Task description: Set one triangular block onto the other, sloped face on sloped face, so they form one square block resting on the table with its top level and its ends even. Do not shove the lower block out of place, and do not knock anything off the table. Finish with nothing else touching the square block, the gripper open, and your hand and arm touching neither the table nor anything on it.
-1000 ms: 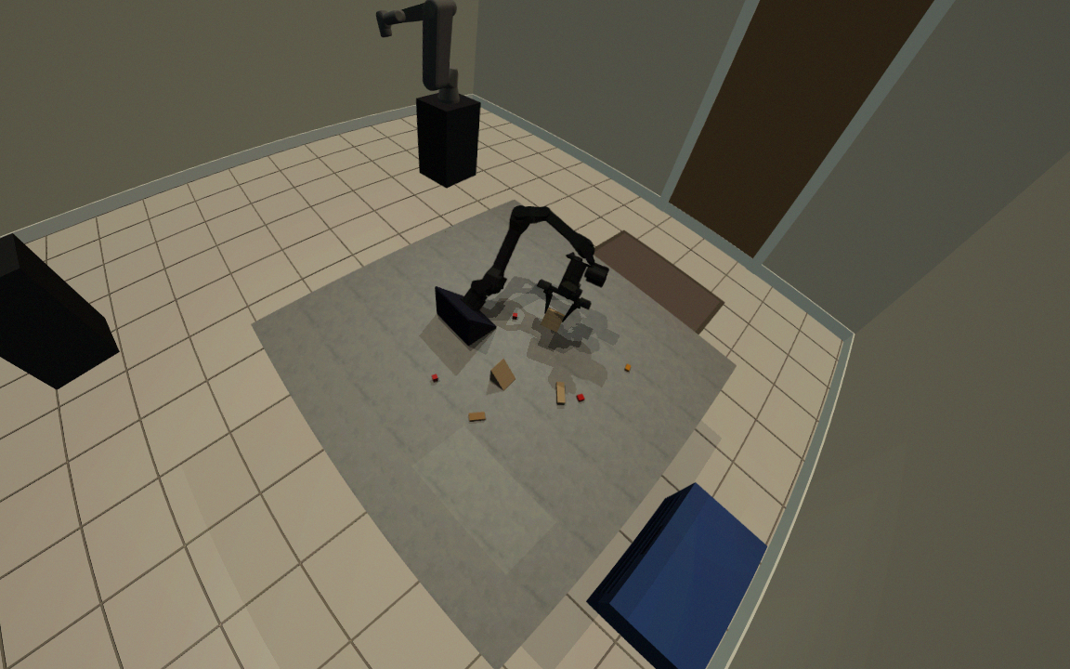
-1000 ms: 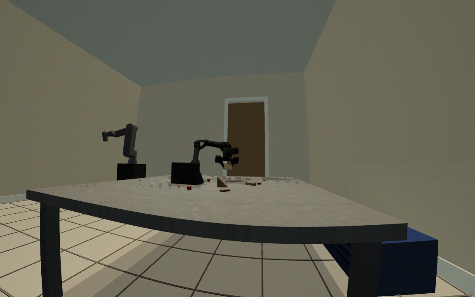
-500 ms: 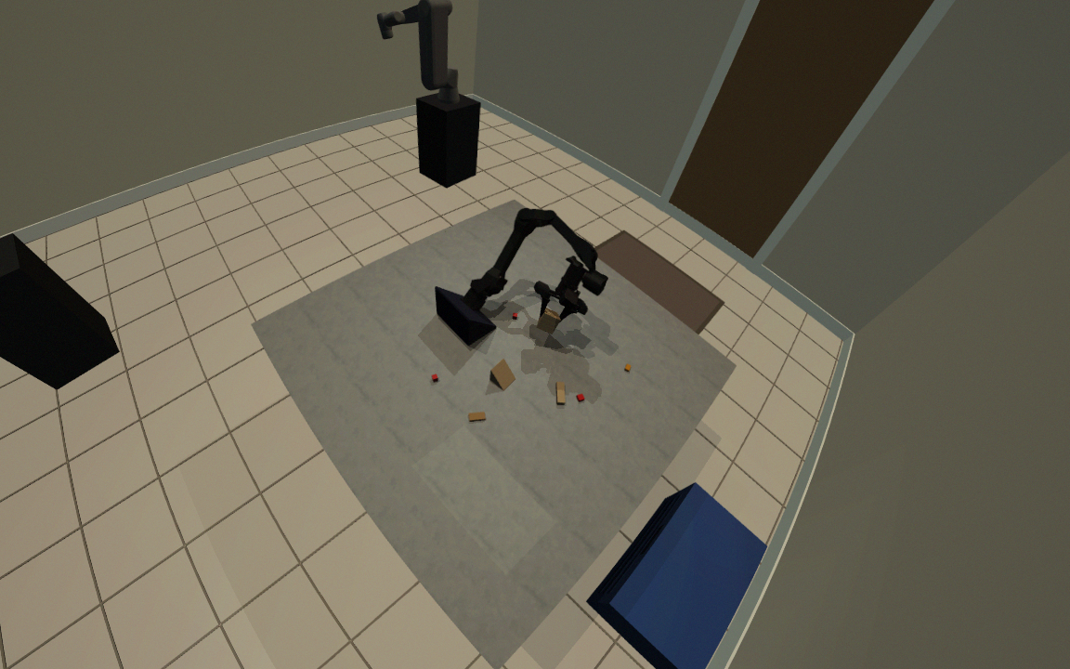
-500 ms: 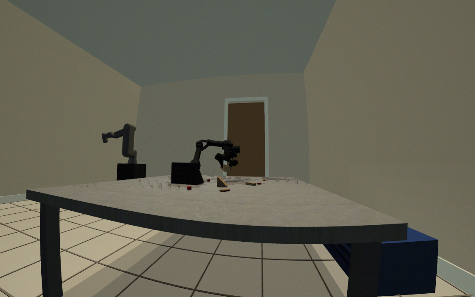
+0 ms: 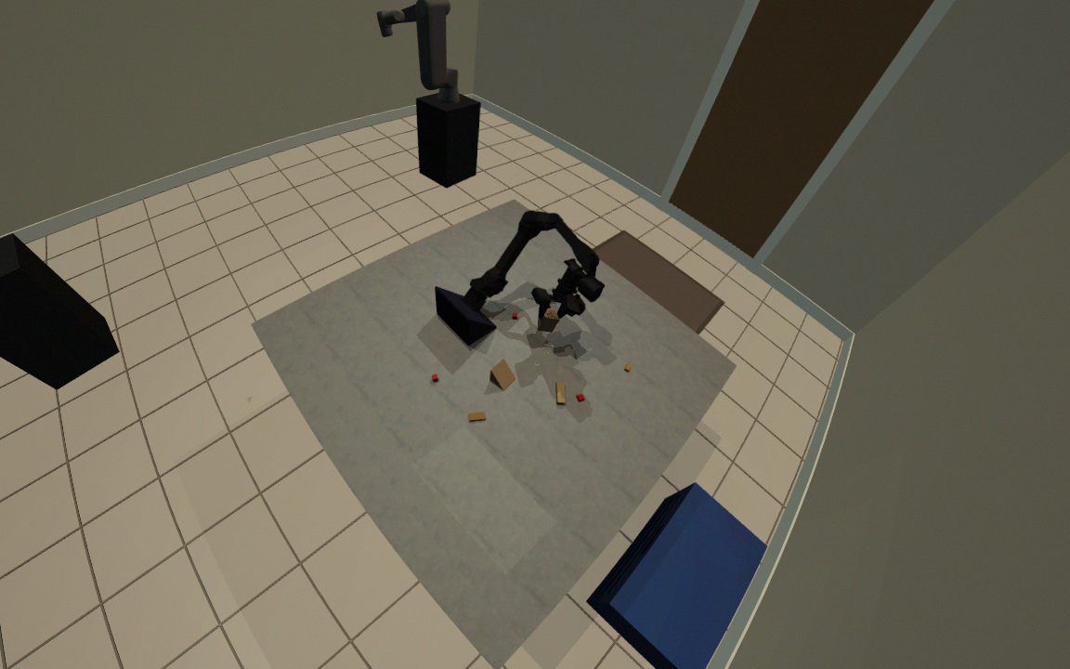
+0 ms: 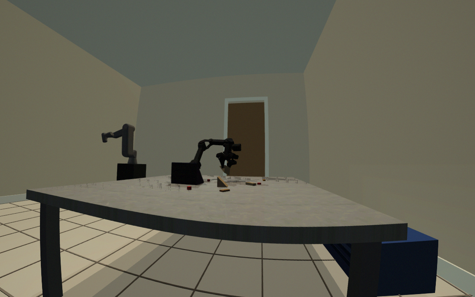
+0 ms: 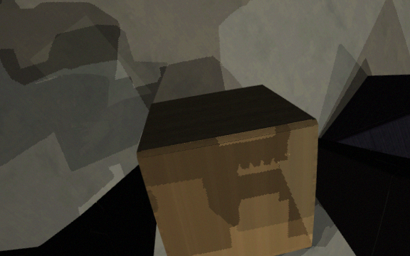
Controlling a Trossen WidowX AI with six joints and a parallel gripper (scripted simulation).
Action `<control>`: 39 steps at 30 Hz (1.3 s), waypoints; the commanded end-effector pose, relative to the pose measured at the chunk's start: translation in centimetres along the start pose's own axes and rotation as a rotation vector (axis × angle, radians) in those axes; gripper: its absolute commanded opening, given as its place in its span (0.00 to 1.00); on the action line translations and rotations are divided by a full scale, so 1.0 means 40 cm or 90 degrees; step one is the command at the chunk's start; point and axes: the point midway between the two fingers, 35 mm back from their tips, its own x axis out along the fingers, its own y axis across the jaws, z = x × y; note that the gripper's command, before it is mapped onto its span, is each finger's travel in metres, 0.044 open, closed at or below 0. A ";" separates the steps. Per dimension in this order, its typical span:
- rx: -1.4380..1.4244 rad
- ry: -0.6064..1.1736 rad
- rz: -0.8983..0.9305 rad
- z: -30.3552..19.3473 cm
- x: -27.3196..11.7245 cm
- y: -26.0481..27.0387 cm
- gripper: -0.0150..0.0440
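My gripper (image 5: 551, 317) (image 6: 225, 167) (image 7: 224, 157) is shut on one tan triangular block (image 5: 549, 321) (image 6: 225, 169) (image 7: 191, 206). The fingers hold it by two opposite sides, and it hangs above the table. In the exterior view it looks turned and tilted; its sloped face cannot be told surely. In the wrist view it fills the lower middle, with a dark shaded face at the top. The other triangular block (image 5: 502, 374) (image 6: 221, 182) rests on the table, nearer the cameras than the gripper. In the exterior view its slope falls to the right. The two blocks are apart.
Red cubes (image 5: 434, 377) (image 5: 514, 316) (image 5: 580, 398) and an orange cube (image 5: 628, 366) lie about the table (image 5: 372, 373) (image 6: 269, 206). One flat wooden block (image 5: 560, 392) (image 6: 250, 183) is right of the resting triangular block, another (image 5: 476, 416) (image 6: 224, 190) nearer the cameras. The arm's dark base (image 5: 460, 318) stands left.
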 end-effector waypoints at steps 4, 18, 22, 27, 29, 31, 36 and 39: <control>-0.099 0.032 0.053 0.011 -0.009 -0.001 0.25; -0.298 0.054 0.187 0.031 -0.027 -0.002 0.25; -0.353 0.045 0.230 0.039 -0.035 -0.001 0.25; -0.386 0.036 0.257 0.045 -0.041 -0.001 0.25; -0.386 0.036 0.257 0.045 -0.041 -0.001 0.25; -0.386 0.036 0.256 0.048 -0.041 -0.002 0.25; -0.386 0.030 0.253 0.085 -0.040 -0.018 0.25; -0.385 0.026 0.251 0.116 -0.040 -0.033 0.25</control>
